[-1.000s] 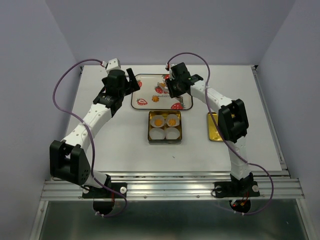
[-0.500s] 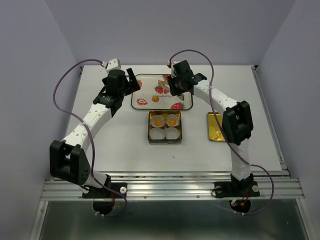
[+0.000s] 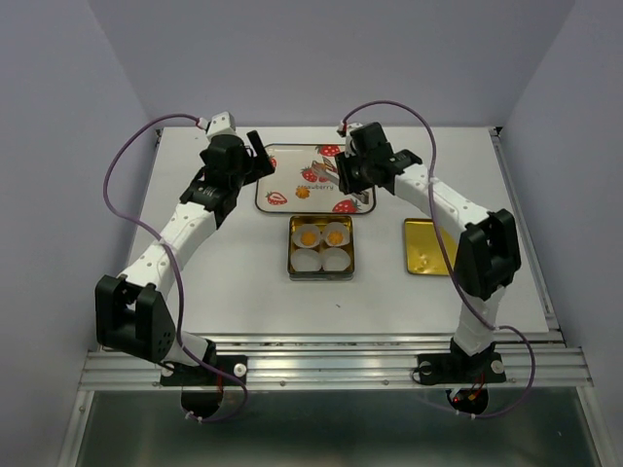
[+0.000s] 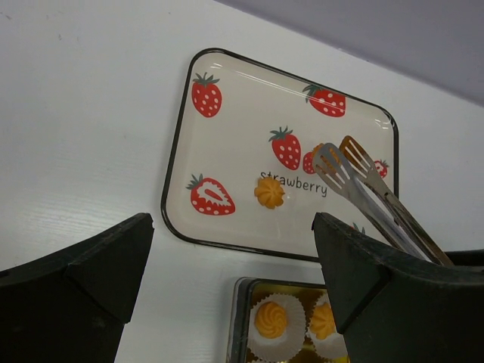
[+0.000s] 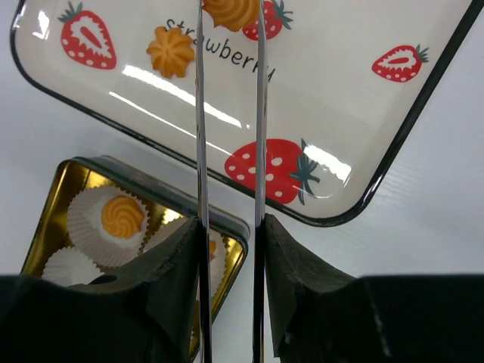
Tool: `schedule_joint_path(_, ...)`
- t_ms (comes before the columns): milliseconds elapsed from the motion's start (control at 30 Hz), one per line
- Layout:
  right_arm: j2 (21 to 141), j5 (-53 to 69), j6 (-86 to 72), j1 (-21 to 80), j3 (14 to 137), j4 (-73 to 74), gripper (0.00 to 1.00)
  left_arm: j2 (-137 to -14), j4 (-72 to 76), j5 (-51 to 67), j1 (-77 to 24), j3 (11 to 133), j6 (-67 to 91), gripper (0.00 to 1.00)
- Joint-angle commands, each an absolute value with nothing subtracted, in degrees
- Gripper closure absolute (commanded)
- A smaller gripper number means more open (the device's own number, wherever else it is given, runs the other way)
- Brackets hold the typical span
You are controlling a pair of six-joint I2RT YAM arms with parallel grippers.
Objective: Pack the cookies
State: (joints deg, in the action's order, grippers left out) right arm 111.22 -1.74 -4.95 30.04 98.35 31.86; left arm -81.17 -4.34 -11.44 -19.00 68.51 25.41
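Note:
One cookie (image 3: 303,193) lies loose on the strawberry tray (image 3: 290,167); it also shows in the left wrist view (image 4: 269,192). A second cookie (image 5: 231,10) sits between the tips of metal tongs (image 5: 201,113) over the tray. My right gripper (image 5: 229,227) is shut on the tongs; it is above the tray's right part (image 3: 352,177). Two cookies (image 3: 308,235) (image 3: 334,235) rest in white paper cups in the gold tin (image 3: 292,251). My left gripper (image 3: 255,156) is open and empty at the tray's left edge.
The tin's two front paper cups (image 3: 322,259) hold nothing. The gold lid (image 3: 426,247) lies flat to the right of the tin. Red strawberries are printed on the tray. The right arm's elbow (image 3: 487,255) hangs over the table's right side.
The right arm has swung right, uncovering the gold lid. The tongs' tips have shifted on the tray. The left arm has not moved.

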Motion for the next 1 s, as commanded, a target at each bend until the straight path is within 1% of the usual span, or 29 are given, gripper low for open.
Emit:
schedule_joint_path(0,101.89,3.51,-7.47,29.88,95.81,27.33,0.65,-78.31,-0.70,-10.02,-18.90,69.17,24.87,0.01)
schedule_joint_path(133,97.22,3.95,-8.88,29.88,90.19,27.33,0.65,-78.57,-0.44,-8.44,-18.90,69.17,24.87,0.01)
schedule_joint_path(267,89.92,5.36,-10.28,29.88,84.04,28.74,0.64,-78.22,1.05,-6.68,-18.90,68.65,24.96,0.01)
schedule_joint_path(500,78.59,3.69,-13.27,31.19,75.43,36.37,0.64,-75.50,2.72,-6.42,-19.07,64.87,25.66,0.01)
schedule_joint_path(600,74.81,5.01,-13.71,32.78,72.17,40.32,0.64,-74.71,3.25,-6.24,-19.07,63.72,25.84,0.01)
schedule_joint_path(800,72.07,5.80,-13.54,37.08,69.43,47.27,0.63,-74.53,4.04,-5.19,-19.77,62.40,26.81,0.01)
schedule_joint_path(967,71.72,6.15,-13.01,40.42,69.17,49.57,0.63,-74.44,4.22,-4.83,-20.30,61.53,27.16,0.01)
